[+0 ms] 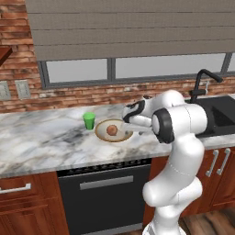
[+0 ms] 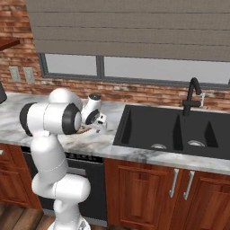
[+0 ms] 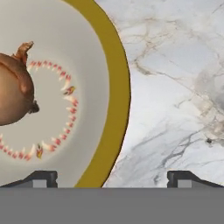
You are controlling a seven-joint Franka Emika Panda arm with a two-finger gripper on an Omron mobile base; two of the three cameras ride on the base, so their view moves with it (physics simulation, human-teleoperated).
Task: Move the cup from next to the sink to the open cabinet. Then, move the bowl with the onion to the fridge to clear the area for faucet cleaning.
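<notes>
Two dark fingertips (image 3: 43,177) stand far apart at the bottom of the hand view, so we read our hand (image 3: 112,177) as fully spread, with the bowl's rim between them. Between the tips we see the tan rim of the bowl (image 3: 116,109) curving up and away, and beside it bare marble worktop (image 3: 175,87). One tip sits over the bowl's pale inside, the other over the worktop, so the rim runs through the gap of our hand; whether either tip touches the bowl we cannot tell.

We see the onion (image 3: 13,94) lying inside the bowl, off to the side of our hand beyond the tip that is over the bowl, on a ring of small red marks painted on the bowl's floor.

From the left base view our hand (image 1: 130,120) hangs at the near-right edge of the bowl (image 1: 102,134), with the onion (image 1: 111,130) just beyond it. We find the cup (image 1: 89,120) upright on the worktop (image 1: 41,142) on the far side of the bowl from our hand, just beside the bowl's rim.

On the other side of our hand, well apart from it, lie the sink (image 2: 148,128) and the faucet (image 2: 192,95) behind it.
</notes>
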